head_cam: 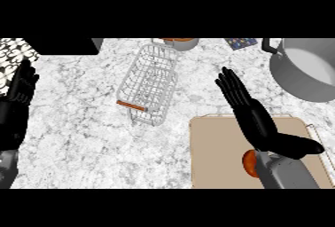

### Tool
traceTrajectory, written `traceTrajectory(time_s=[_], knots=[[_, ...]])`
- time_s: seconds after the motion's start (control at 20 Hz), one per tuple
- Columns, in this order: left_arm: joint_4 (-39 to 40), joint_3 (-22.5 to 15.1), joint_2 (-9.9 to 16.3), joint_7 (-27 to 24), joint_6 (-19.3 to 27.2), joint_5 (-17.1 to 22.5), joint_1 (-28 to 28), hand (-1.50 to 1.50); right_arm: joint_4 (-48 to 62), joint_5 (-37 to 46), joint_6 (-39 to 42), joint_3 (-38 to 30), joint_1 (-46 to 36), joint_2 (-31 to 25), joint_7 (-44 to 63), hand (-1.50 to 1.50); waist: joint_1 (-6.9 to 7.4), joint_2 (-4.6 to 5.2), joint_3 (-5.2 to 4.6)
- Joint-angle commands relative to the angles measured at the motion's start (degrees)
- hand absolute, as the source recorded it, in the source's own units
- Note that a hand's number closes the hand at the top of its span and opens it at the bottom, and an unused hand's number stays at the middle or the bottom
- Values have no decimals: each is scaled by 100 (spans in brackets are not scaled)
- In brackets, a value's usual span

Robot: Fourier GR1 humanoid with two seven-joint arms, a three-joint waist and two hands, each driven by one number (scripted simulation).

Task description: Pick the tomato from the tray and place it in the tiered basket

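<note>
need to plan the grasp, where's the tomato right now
In the head view, the tomato lies on the tray at lower right, partly hidden beside the right hand's wrist.

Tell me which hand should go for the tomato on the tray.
Right, probably. The right hand is open above the tray, and the tomato lies beside its wrist. The left hand rests open at the view's left edge, to the left of the wire basket.
</note>
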Motion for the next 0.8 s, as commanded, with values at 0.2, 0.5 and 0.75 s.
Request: traceTrajectory(time_s=[0.2, 0.5, 0.75], knots=[[128, -35, -267, 428, -441, 661, 529, 0, -1107, 579, -1977, -990, 789, 601, -1038, 150, -359, 160, -31], [149, -246, -570, 488, -599, 922, 845, 0, -377, 45, -4407, -2144, 2055, 1357, -599, -150, -551, 218, -21], [38, -389, -655, 759, -829, 1027, 660, 0, -1263, 1045, -5588, -1150, 3351, 1379, -1133, -150, -210, 210, -37]])
